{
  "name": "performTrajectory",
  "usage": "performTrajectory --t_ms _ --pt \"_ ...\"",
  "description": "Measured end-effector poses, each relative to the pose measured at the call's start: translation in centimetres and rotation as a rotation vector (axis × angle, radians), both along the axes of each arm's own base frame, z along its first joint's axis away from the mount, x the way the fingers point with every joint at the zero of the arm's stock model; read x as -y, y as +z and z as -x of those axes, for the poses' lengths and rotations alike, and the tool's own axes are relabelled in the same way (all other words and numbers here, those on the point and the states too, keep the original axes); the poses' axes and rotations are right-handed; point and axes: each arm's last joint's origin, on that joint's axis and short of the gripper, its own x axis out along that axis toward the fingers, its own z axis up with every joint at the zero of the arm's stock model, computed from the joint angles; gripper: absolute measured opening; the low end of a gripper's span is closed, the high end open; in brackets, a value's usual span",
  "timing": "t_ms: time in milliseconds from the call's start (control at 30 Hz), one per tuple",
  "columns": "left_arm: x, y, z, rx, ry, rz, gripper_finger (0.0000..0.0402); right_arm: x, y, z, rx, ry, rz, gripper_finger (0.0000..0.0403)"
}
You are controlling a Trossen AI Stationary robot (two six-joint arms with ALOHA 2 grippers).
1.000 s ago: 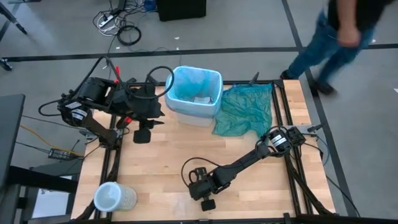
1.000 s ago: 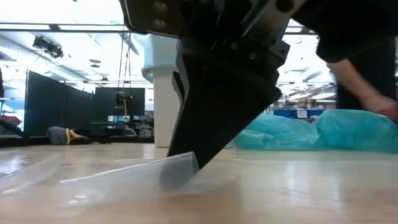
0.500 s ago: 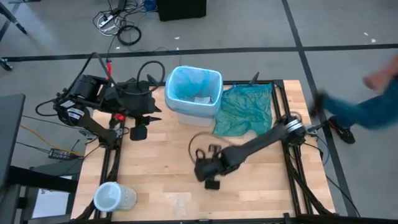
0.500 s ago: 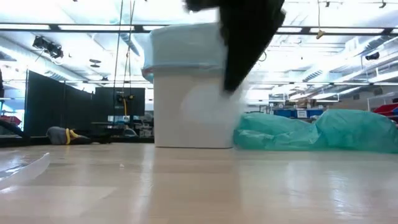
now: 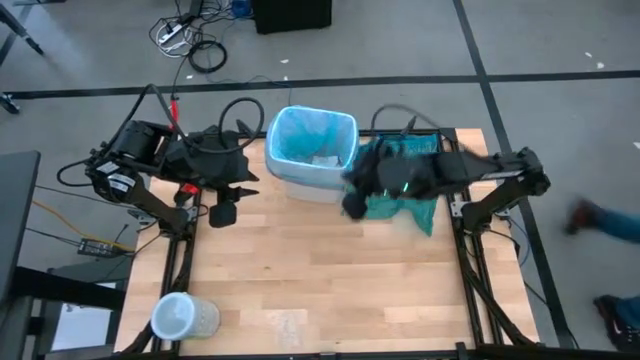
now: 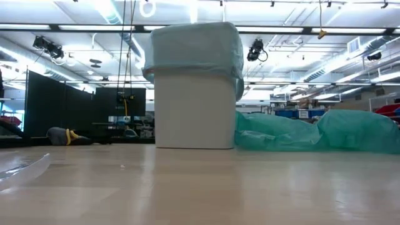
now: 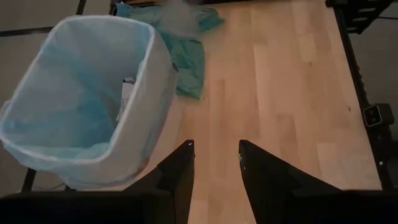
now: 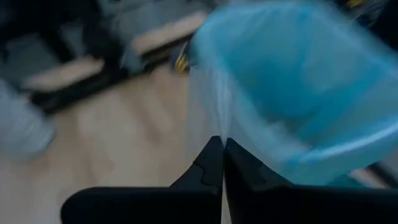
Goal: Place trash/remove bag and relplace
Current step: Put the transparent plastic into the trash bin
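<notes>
The white bin [image 5: 312, 155] stands near the far edge of the wooden surface [image 5: 300, 280], lined with the light blue bag [image 5: 305, 135], whose rim is folded over the bin's top edge all round. Some pale trash [image 5: 322, 158] lies inside the bag, at the bottom.

A darker teal bag [image 5: 395, 190] lies crumpled on the surface just beside the bin, reaching toward the right edge.

The right gripper [image 5: 355, 205] is over the teal bag, at the bin's right side, its arm reaching in from the right edge. Its fingers [image 8: 211, 165] are pressed together; a thin clear film seems to hang at their tips in the right wrist view, but I cannot tell if it is pinched.

The left gripper [image 5: 228, 212] hovers left of the bin, apart from it, fingers [image 7: 180, 171] spread with nothing between them.

A pale cup-like container [image 5: 180, 317] sits near the front left corner. The middle and front of the surface lie open, well apart from both arms.
</notes>
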Motion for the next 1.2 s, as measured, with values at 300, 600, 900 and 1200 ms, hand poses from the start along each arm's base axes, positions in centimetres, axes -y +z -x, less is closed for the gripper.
performTrajectory --t_ms 300,600,900,1200 --pt "0.1 0.2 -0.3 0.032 -0.026 0.0 0.0135 6.4 1.7 -0.3 0.099 -0.094 0.056 0.0" --pt "0.1 0.3 -0.5 0.043 -0.043 -0.022 0.0135 9.2 -0.8 -2.4 -0.052 -0.029 0.089 0.0009" --pt "0.3 0.5 -0.7 0.066 -0.074 0.014 0.0135 9.5 -1.5 -3.6 -0.076 0.042 0.15 0.0123" --pt "1.2 -0.4 -1.6 0.037 -0.096 0.166 0.0135 9.0 1.2 -1.6 -0.025 0.06 0.168 0.022"
